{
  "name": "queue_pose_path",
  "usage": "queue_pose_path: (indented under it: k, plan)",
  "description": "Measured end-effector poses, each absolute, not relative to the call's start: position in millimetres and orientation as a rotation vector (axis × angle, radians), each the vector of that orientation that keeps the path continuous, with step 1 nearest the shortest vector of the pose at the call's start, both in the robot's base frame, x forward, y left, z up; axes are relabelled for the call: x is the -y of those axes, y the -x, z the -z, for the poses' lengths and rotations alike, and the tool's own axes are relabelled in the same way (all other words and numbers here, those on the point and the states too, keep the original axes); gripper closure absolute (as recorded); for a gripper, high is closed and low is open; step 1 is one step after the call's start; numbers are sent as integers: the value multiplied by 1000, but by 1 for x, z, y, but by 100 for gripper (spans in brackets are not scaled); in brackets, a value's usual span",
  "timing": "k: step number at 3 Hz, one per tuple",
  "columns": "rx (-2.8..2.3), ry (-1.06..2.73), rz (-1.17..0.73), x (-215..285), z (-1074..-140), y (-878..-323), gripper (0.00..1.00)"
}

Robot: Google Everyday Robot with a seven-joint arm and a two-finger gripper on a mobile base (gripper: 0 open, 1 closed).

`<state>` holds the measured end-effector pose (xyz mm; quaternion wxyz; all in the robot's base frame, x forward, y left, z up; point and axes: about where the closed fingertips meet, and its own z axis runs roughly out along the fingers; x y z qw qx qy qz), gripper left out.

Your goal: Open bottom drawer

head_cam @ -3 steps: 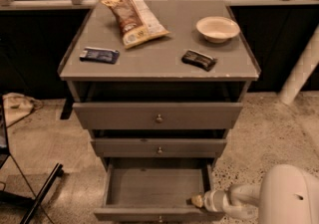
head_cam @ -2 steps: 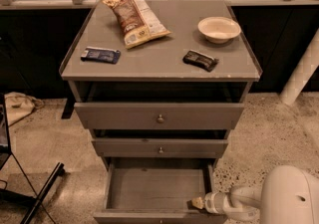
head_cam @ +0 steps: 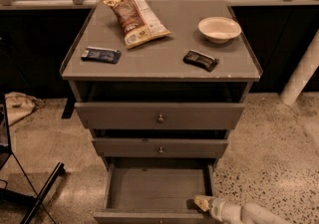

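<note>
Moved since a second ago: the arm's bulky white link, now out of the frame at the bottom right; the cabinet and drawers are unchanged.

Camera view.
- Item 1: bottom drawer [head_cam: 157, 188], lowest of three, pulled well out, plain grey inside exposed, nothing in it. Its front sits at the frame's lower edge, knob out of sight.
- Item 2: gripper [head_cam: 202, 202], at the drawer's front right corner, over the inside. Whether it is open or closed cannot be told.
- Item 3: middle drawer [head_cam: 159, 147], slightly proud.
- Item 4: top drawer [head_cam: 159, 116], also ajar.

Judgement: opening looks nearly complete. Any remaining pull should run straight outward and level, then release cleanly without dragging the drawer sideways.
</note>
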<state>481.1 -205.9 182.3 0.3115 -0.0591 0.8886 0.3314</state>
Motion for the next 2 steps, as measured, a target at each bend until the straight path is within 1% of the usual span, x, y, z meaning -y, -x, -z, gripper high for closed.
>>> queue_pose_path:
  k: [1, 2]
  plan:
    - [-2289, 88, -852, 229, -194, -475, 82]
    - [-2285, 96, -871, 223, -192, -474, 59]
